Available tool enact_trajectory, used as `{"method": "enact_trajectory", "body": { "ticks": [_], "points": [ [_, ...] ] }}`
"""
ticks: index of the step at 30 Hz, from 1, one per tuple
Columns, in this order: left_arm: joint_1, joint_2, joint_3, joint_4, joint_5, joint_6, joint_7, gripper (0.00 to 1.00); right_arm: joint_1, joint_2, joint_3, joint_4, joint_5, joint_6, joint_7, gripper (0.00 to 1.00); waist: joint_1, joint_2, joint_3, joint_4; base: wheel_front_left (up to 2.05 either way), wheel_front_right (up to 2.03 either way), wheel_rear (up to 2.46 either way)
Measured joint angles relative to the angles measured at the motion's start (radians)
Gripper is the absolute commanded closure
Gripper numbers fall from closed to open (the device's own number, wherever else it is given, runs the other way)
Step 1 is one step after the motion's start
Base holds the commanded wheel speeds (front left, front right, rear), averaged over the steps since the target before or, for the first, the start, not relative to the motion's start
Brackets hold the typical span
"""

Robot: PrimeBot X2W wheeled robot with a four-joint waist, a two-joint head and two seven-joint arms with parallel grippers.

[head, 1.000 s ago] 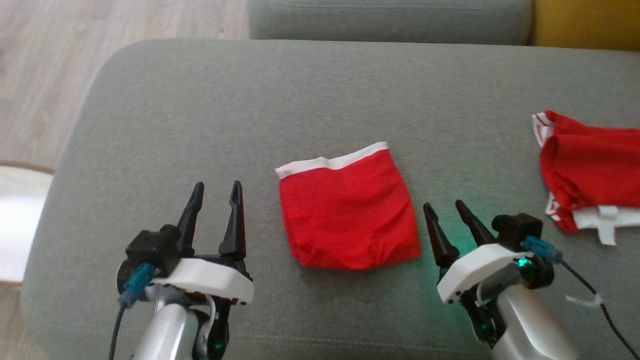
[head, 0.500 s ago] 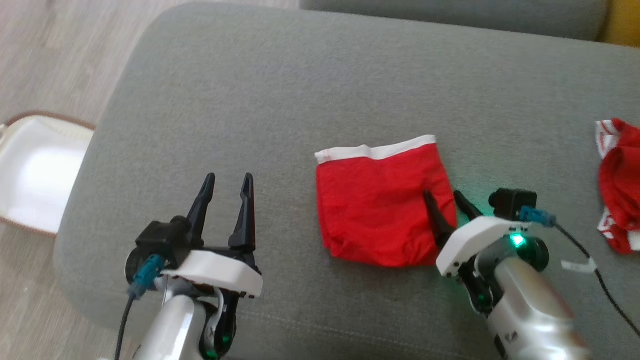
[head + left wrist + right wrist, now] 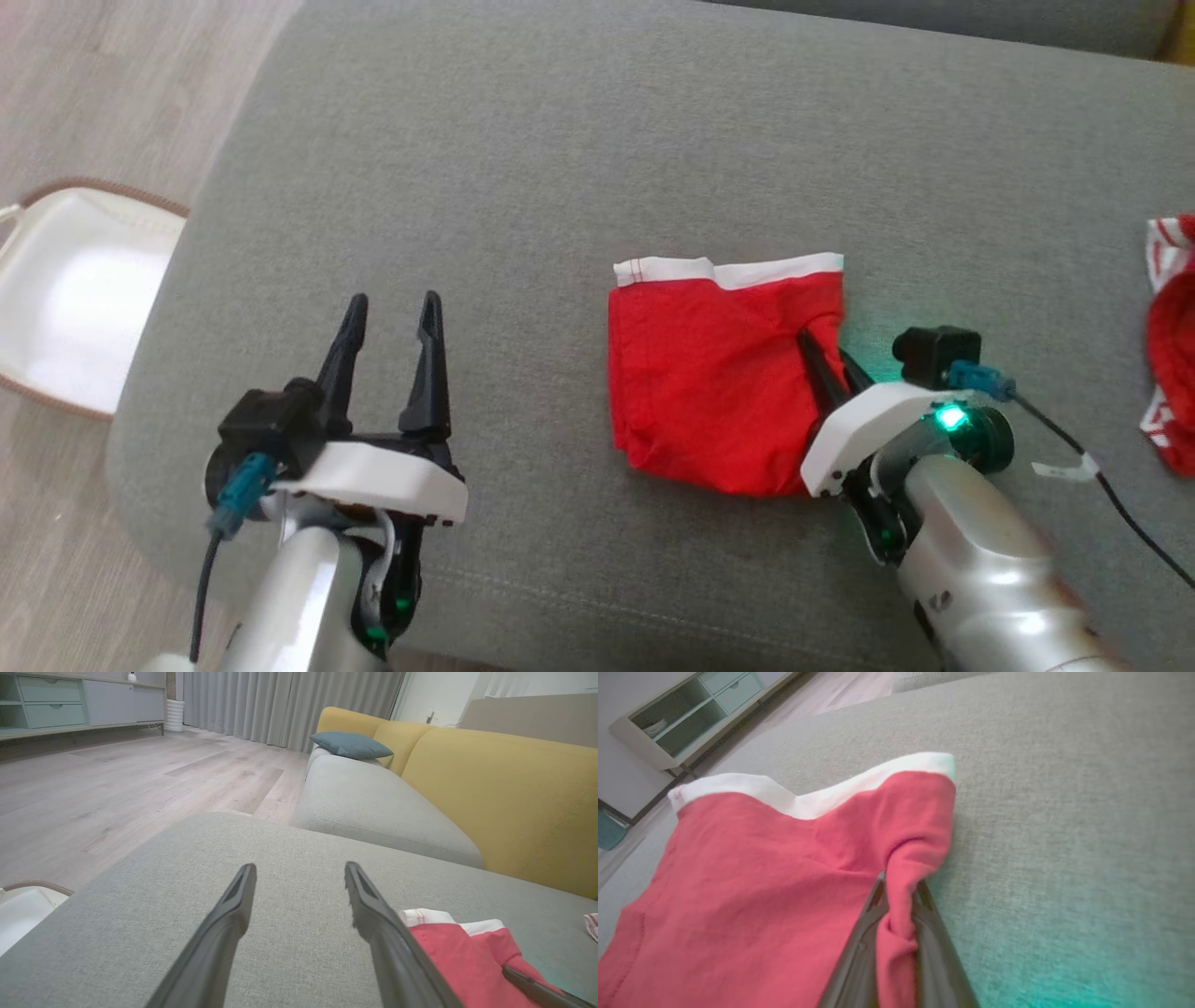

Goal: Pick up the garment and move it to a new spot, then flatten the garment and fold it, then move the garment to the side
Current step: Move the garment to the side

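Head view: folded red shorts (image 3: pixel 709 373) are seen lying on a grey sofa cushion (image 3: pixel 523 168). They are roughly square, so no long axis can be told, and the white waistband (image 3: pixel 728 271) is turned away from the robot. A pinch of the shorts' right edge is gripped between the closed right jaws. The left jaws are held open, well apart from the shorts, to their left. A pale wood floor (image 3: pixel 93 93), a yellow sofa back (image 3: pixel 504 802), a blue pillow (image 3: pixel 351 745) and grey curtains (image 3: pixel 280 704) are shown around the cushion.
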Motion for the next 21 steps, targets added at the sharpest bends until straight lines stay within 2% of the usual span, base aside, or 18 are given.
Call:
{"method": "enact_trajectory", "body": {
  "ticks": [3,6,12,16,21],
  "points": [
    [0.0,0.0,0.008,-0.002,0.004,-0.001,0.0,0.0,-0.004,0.002,0.012,0.028,-0.047,0.0,-0.039,1.0,0.0,0.0,-0.009,-0.022,0.0,0.0,0.0],
    [0.0,0.0,0.006,-0.007,0.004,-0.002,0.0,0.0,-0.023,0.001,0.01,0.047,-0.143,0.0,-0.069,1.0,0.0,0.0,-0.022,-0.052,0.0,0.0,0.0],
    [0.002,0.0,0.003,-0.016,0.005,-0.001,0.0,0.0,-0.061,-0.009,-0.016,0.01,-0.333,0.0,-0.087,1.0,0.0,0.0,-0.042,-0.129,0.0,0.0,0.0],
    [0.003,0.0,0.008,-0.025,0.014,-0.004,0.0,0.0,-0.063,-0.056,0.013,-0.03,-0.407,0.0,-0.078,1.0,0.0,0.0,-0.047,-0.193,0.0,0.0,0.0],
    [0.002,0.0,0.012,-0.032,0.024,-0.01,0.0,0.0,-0.084,-0.162,0.081,-0.09,-0.448,0.0,-0.032,1.0,0.0,0.0,-0.041,-0.275,0.0,0.0,0.0]
  ]
}}
